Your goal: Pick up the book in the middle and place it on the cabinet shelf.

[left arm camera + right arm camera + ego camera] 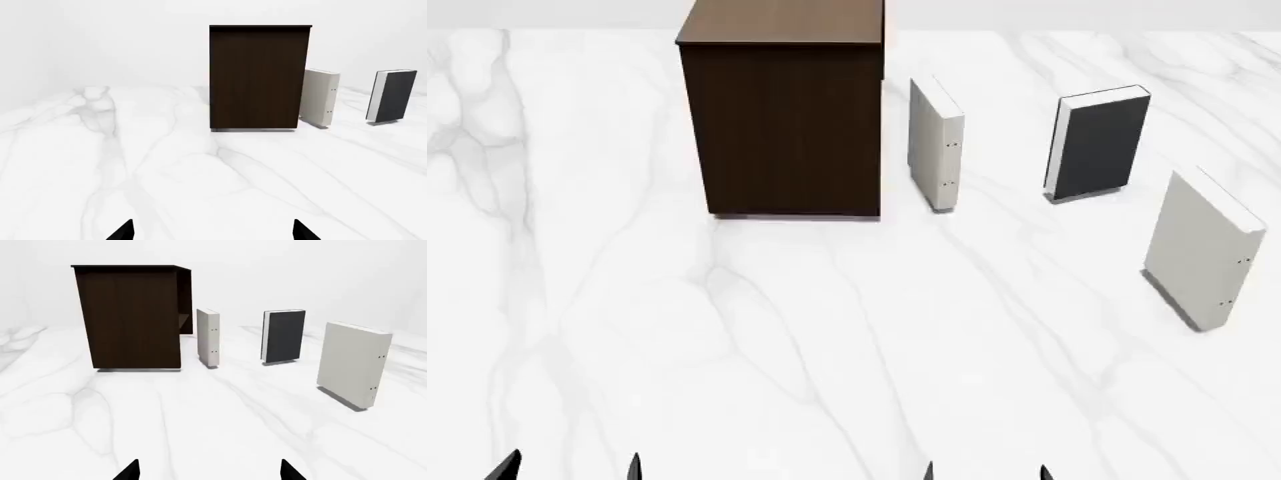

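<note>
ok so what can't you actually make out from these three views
- Both grippers: only dark jaw tips show at the bottom edge of every view; the rest is cut off.
- Tall dark brown wood-grain cabinet: its open side faces away; the right wrist view shows just a sliver of the interior.
- Cream-white book beside the cabinet: the left wrist view hides part behind the cabinet.
- Upright dark grey hardcover book: spine unseen.

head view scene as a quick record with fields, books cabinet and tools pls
surface: white marble table
cabinet shelf: dark brown, upright, far left
book: dark grey, standing, middle of three
cream book near cabinet: standing, apart from it
cream book at right: standing, nearest the robot
left tool: open, empty
right tool: open, empty
</note>
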